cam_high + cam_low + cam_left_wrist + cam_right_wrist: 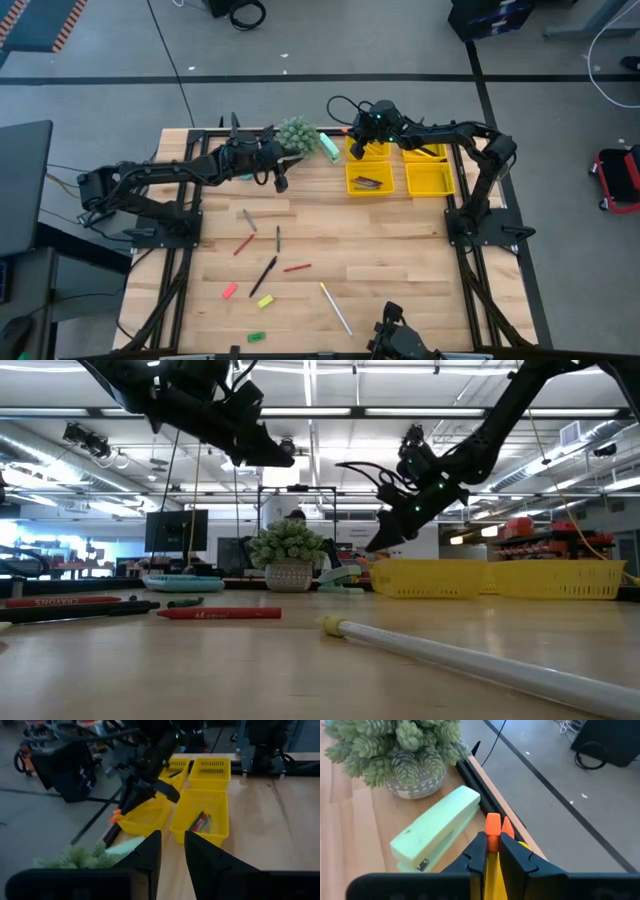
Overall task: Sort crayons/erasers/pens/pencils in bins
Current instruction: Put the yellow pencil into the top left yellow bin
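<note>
Overhead, table-level and two wrist cameras share the bins [386, 165].

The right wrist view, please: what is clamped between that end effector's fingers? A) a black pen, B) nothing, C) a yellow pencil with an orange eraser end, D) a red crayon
C: the right end effector is shut on the yellow pencil, whose orange eraser end sticks out past the fingers, near the pale green stapler.

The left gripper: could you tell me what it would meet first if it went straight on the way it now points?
Probably the yellow bin holding pens, straight ahead of the left gripper; depth is unclear, and the right gripper hangs just beside that line.
</note>
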### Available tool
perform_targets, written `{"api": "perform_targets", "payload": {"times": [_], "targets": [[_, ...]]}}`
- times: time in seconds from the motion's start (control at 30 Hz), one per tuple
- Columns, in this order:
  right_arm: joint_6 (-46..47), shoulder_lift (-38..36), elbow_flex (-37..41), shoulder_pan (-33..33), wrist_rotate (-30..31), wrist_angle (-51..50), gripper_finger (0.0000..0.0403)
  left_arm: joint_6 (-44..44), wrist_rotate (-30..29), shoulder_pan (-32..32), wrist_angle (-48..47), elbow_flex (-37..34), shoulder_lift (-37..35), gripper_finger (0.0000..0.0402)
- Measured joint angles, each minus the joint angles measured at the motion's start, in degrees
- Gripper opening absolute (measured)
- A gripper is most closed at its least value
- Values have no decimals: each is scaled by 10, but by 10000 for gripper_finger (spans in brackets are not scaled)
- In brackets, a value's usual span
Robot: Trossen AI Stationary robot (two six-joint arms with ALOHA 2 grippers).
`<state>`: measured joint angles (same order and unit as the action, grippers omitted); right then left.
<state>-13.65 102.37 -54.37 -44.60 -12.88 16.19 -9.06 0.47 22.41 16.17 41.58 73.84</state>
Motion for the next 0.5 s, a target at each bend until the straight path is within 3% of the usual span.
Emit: {"api": "perform_targets", "payload": {"times": [0.23, 0.4, 0.5], "targets": [[3, 0, 3, 1, 5, -3, 69, 26, 0, -33, -22, 0, -1, 97], [10, 0, 3, 9, 6, -3, 113, 36, 0, -68, -93, 0, -20, 94], [2, 0, -4, 10, 13, -4, 143, 16, 0, -94, -89, 0, -39, 90]]}}
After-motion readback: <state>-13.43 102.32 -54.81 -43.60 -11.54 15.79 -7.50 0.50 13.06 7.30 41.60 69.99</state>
